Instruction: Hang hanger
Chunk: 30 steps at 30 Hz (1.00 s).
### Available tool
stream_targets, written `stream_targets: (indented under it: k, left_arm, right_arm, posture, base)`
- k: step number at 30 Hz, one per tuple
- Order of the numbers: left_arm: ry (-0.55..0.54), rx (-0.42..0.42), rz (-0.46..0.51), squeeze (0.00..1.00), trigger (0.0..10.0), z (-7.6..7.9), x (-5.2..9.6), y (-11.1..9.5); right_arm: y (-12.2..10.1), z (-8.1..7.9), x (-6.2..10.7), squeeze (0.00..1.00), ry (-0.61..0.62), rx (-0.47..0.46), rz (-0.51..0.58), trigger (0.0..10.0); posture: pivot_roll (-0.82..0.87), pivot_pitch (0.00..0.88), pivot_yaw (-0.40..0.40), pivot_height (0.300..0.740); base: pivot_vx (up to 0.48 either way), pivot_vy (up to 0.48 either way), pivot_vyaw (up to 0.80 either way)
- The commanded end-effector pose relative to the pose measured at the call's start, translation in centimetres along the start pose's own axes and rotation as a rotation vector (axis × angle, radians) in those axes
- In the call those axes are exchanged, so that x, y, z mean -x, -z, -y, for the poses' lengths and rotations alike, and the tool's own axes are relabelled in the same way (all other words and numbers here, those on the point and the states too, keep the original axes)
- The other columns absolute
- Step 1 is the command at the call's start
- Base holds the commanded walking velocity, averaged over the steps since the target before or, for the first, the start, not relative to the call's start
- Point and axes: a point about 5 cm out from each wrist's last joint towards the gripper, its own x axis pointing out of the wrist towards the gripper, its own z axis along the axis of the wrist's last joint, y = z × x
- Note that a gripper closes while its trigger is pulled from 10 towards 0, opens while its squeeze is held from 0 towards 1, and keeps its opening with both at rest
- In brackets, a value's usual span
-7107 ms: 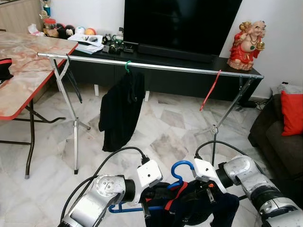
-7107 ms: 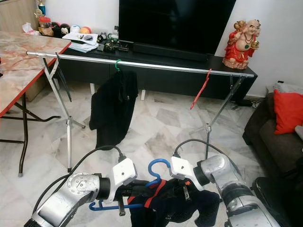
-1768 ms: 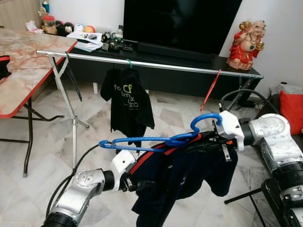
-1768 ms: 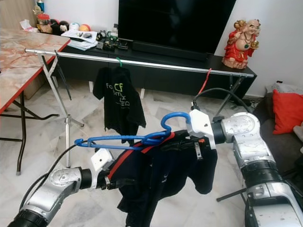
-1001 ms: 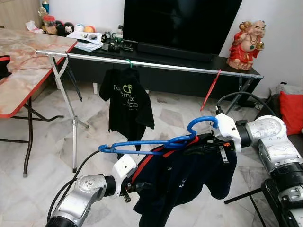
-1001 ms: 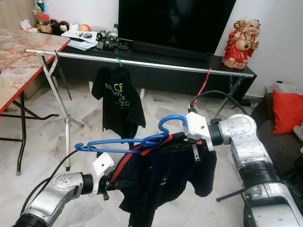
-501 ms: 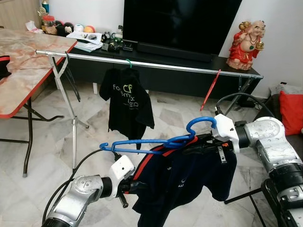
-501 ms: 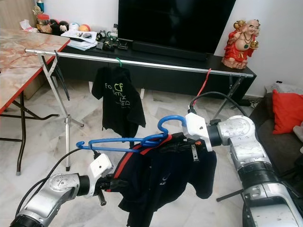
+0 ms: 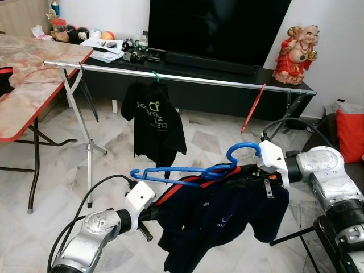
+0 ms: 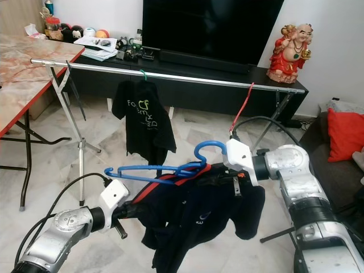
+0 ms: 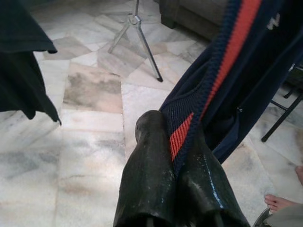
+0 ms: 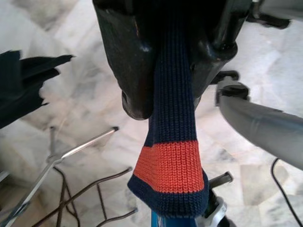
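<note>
Marble floor (image 9: 210, 148), TV console behind, rail (image 9: 187, 78) across the room ahead of me. My left gripper (image 11: 176, 156) is clamped on the shirt (image 9: 222, 219) at its navy-and-red ribbed collar edge, low and to my left. My right gripper (image 12: 173, 101) is pinched on the same ribbed trim, up near the hook end. Blue hanger (image 9: 187, 172) is partly inside the shirt, one arm in through the neck and the other still outside, between my two grippers, lying nearly flat, hook (image 9: 242, 151) just beside my right wrist, well short of the rail. Black tee (image 9: 154, 120) already hangs on the rail to the left, red hanger (image 9: 252, 108) to the right.

Risks as I judge them: I grip cloth, not plastic, so the hanger could slide out or tip as I raise it. Hook points sideways, so it may miss the rail. Dangling shirt could snag the rail's legs or brush the tee.
</note>
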Motion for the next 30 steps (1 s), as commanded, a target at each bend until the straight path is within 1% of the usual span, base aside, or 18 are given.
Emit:
stream_targets:
  k: [1,2,3,4,7,8,9,11,13,16,19,20,22,23,24,27,28,30]
  left_arm:
    - [-0.009,-0.007,-0.013,0.0,0.0,0.0,0.3,0.3]
    - [-0.011,-0.006,-0.016,0.0,0.0,0.0,0.4,0.4]
    - [-0.011,-0.003,-0.025,0.0,0.0,0.1,0.5,0.7]
    - [-0.012,-0.003,-0.028,0.0,0.0,0.1,0.6,0.7]
    - [-0.021,0.0,-0.033,0.0,0.0,0.0,0.7,1.0]
    - [-0.021,0.0,-0.033,0.0,0.0,0.0,0.7,1.0]
    - [-0.028,-0.004,-0.038,0.0,0.0,-0.1,0.8,1.2]
    - [-0.033,-0.003,-0.041,0.0,0.0,-0.2,0.8,1.2]
    - [-0.039,0.002,-0.045,0.0,0.0,-0.2,0.9,1.3]
    - [-0.041,0.004,-0.048,0.0,0.0,-0.3,1.0,1.3]
    - [-0.042,0.001,-0.052,0.0,0.0,-0.3,0.9,1.3]
    - [-0.04,0.0,-0.052,0.0,0.0,-0.3,0.8,1.3]
    - [-0.038,0.0,-0.05,0.0,0.0,-0.2,0.8,1.2]
    - [-0.039,0.0,-0.049,0.0,0.0,-0.2,0.7,1.1]
    - [-0.039,0.0,-0.048,0.0,0.0,-0.3,0.7,1.1]
    - [-0.035,-0.006,-0.05,0.0,0.0,-0.3,0.8,1.0]
    - [-0.026,-0.009,-0.053,0.0,0.0,-0.3,0.9,0.9]
    - [-0.006,-0.012,-0.059,0.0,0.0,-0.2,1.1,0.8]
  right_arm:
    - [0.5,-0.1,1.7,0.0,0.045,-0.033,0.008,0.0]
    - [0.7,-0.2,1.9,0.0,0.045,-0.049,0.016,0.0]
    - [1.2,-0.6,2.5,0.0,0.034,-0.088,0.037,0.0]
    - [1.3,-0.7,2.6,0.0,0.03,-0.095,0.04,0.0]
    - [2.2,-1.2,3.4,0.0,0.021,-0.133,0.03,0.0]
    - [2.2,-1.2,3.4,0.0,0.021,-0.133,0.03,0.0]
    - [2.8,-1.6,4.0,0.0,0.022,-0.171,0.016,0.0]
    - [3.7,-2.2,4.5,0.0,0.01,-0.203,-0.043,0.0]
    - [5.1,-2.9,5.0,0.0,-0.01,-0.209,-0.175,0.0]
    - [6.4,-3.4,5.3,0.0,-0.017,-0.183,-0.333,0.0]
    - [6.5,-3.1,5.2,0.0,0.01,-0.174,-0.359,0.0]
    - [6.6,-3.1,5.2,0.0,0.012,-0.161,-0.393,0.0]
    - [7.3,-3.2,5.2,0.0,0.022,-0.12,-0.501,0.0]
    - [7.5,-3.2,5.2,0.0,0.03,-0.11,-0.529,0.0]
    - [7.6,-3.2,5.1,0.0,0.031,-0.1,-0.546,0.0]
    - [7.8,-2.6,4.7,0.0,0.098,-0.057,-0.595,0.0]
    - [7.8,-2.4,4.5,0.0,0.11,-0.017,-0.635,0.0]
    - [7.7,-2.0,4.2,0.0,0.137,0.023,-0.652,0.0]
  posture:
    - [0.17,0.0,-0.141,0.74]
    - [0.17,0.0,-0.14,0.74]
    - [0.17,0.0,-0.14,0.74]
    - [0.17,0.0,-0.14,0.74]
    - [0.16,0.0,-0.138,0.74]
    - [0.16,0.0,-0.138,0.74]
    - [0.16,0.0,-0.138,0.74]
    - [0.16,0.0,-0.139,0.74]
    - [0.16,0.0,-0.137,0.74]
    - [0.16,0.0,-0.135,0.74]
    - [0.16,0.0,-0.133,0.74]
    - [0.16,0.0,-0.132,0.74]
    - [0.16,0.0,-0.134,0.74]
    - [0.16,0.0,-0.134,0.74]
    - [0.17,0.0,-0.134,0.74]
    - [0.17,0.0,-0.134,0.74]
    - [0.17,0.0,-0.134,0.74]
    - [0.17,0.0,-0.134,0.74]
  base:
    - [0.0,0.0,0.0]
    - [0.0,0.0,0.0]
    - [0.0,0.0,0.0]
    - [0.0,0.0,0.0]
    - [0.0,0.0,0.0]
    - [0.0,0.0,0.0]
    - [0.0,0.0,0.0]
    - [0.0,0.0,0.0]
    - [0.0,0.0,0.0]
    - [0.0,0.0,0.0]
    - [0.0,0.0,0.0]
    - [0.0,0.0,0.0]
    - [0.0,0.0,0.0]
    - [0.0,0.0,0.0]
    - [0.0,0.0,0.0]
    - [0.0,0.0,0.0]
    - [0.0,0.0,0.0]
    - [0.0,0.0,0.0]
